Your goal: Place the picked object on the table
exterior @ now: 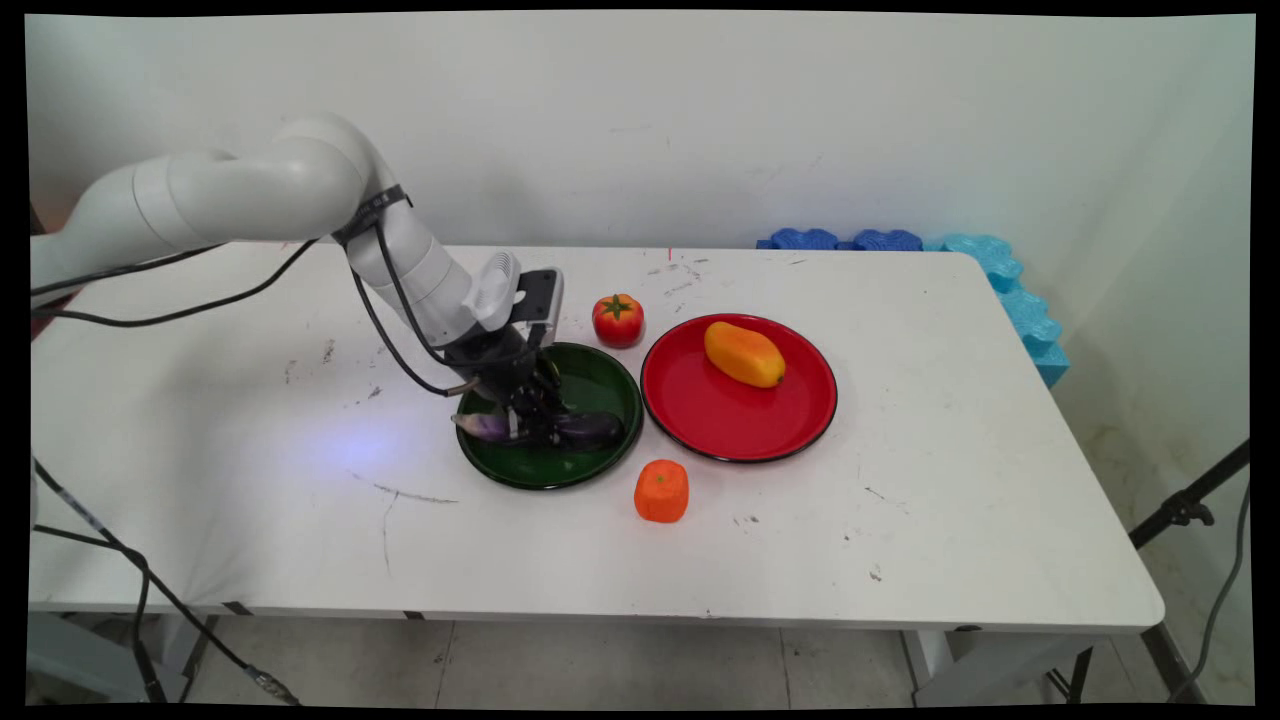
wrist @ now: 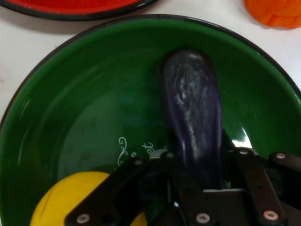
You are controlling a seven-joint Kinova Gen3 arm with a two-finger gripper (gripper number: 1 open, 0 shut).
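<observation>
We see the claw (exterior: 540, 420) pinching a purple eggplant (wrist: 195, 117) low inside the green plate (exterior: 600, 380); a yellow piece (wrist: 70, 197) lies beside its fingers, a red plate (exterior: 700, 420) just beyond.

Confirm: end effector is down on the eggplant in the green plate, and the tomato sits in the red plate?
Not quite. The main view shows the tomato on the bare table behind both plates; the red plate holds an orange-yellow fruit. The end effector is down on the eggplant in the green plate.
</observation>
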